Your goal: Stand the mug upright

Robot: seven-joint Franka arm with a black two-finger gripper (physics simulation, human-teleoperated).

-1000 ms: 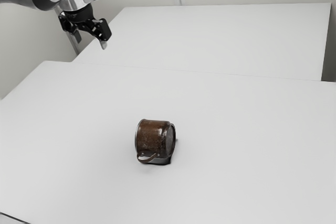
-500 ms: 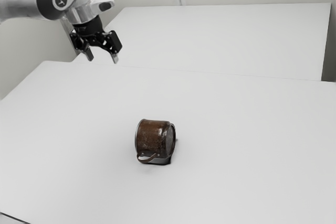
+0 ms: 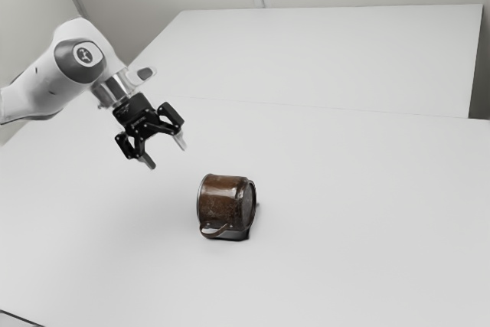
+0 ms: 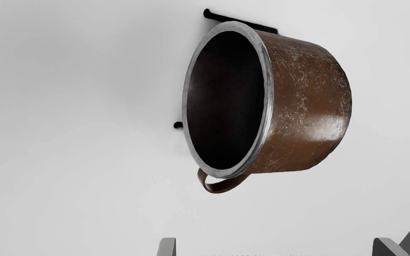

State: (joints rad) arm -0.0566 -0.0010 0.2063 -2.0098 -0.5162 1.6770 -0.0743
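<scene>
Sideways lies the mug [image 3: 222, 201] on the table [image 3: 344, 227], mouth facing the gripper [image 3: 165, 155].

Its 2 fingers stand wide apart, empty, above the table and short of the mug. Worn metal by its look, the mug should be stiff, fairly light and hard to break, though its round wall may slip or roll. The rim [image 4: 268, 99] looks the best hold, 1 finger inside and 1 outside; the thin handle [image 4: 222, 186] would likely let it swing.
</scene>
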